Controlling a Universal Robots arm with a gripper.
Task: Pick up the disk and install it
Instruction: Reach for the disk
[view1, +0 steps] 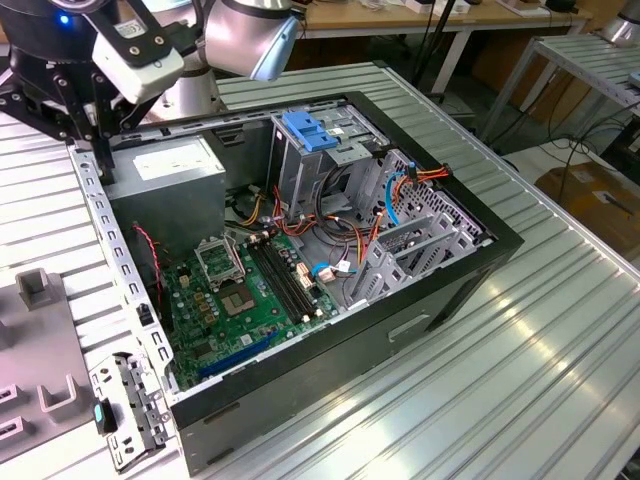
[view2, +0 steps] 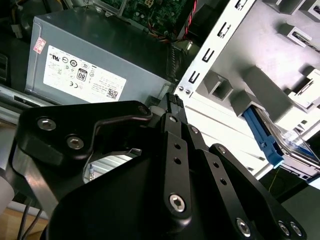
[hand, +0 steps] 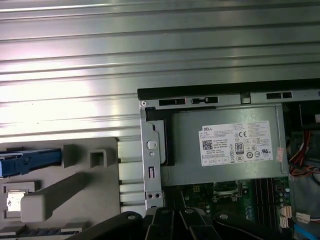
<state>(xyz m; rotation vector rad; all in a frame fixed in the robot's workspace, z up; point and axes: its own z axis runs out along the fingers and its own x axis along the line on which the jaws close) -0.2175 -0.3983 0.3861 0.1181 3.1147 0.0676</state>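
Since the disk (hand: 30, 162) lies in the grey holder (hand: 75, 190) on the table (view1: 560, 380), just beside the open computer case (view1: 400, 330) and outside it, the step in hand looks to be the reach for the pickup; nothing is installed yet. The claw (view2: 172, 100) hangs over the case's edge, near the power supply box (view2: 100, 45), between that box and the holder. It carries nothing that I can see, and it is fully shut. In the first wrist view the disk's blue side rail shows, with the holder's raised blocks close beside it. To do this well, I judge the claw should meet the disk square to its long sides and centred along them, clear of those blocks. A level lift would keep the disk from snagging in the holder. The drive cage (view1: 315, 150), with its blue tab, stands well apart from the disk.
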